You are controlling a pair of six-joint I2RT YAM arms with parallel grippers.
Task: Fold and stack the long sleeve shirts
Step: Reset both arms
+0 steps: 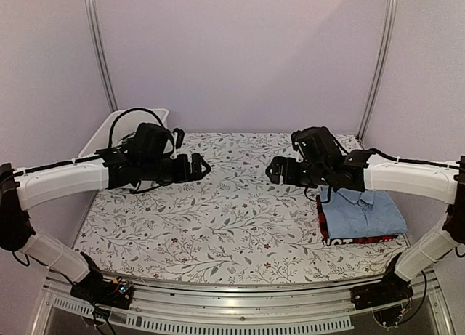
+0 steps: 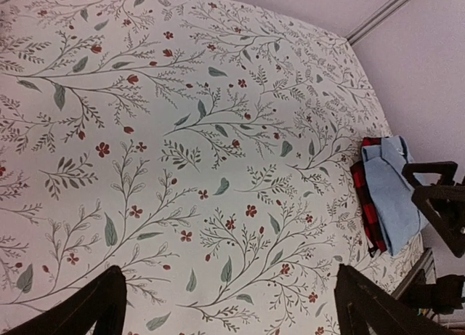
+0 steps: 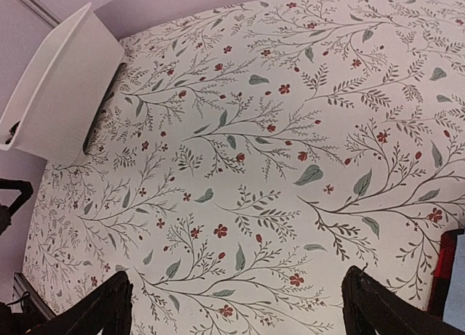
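We see the left gripper [image 1: 200, 166] with its fingers spread wide and nothing between them. It hovers above the floral tablecloth [image 1: 218, 219], pointing toward 3 o'clock in the top view. Behind it, the black wrist joins a white forearm that runs level back toward 9 o'clock. The arm bends at an elbow at the left edge of the view and drops to its base at 7 o'clock.

The right gripper [image 1: 274, 172] mirrors it, fingers likewise parted and empty, pointing toward 9 o'clock. The two grippers face each other, apart, over the middle of the cloth. The right forearm runs level toward 3 o'clock, bends at the right edge and descends to its base at 5 o'clock.

The light blue shirt [image 1: 367, 211] lies folded on top of the red-and-black plaid shirt [image 1: 322, 222]. The stack sits at 4 o'clock on the cloth, just below the right forearm in the top view. A white bin [image 1: 102, 135] sits at 10 o'clock.
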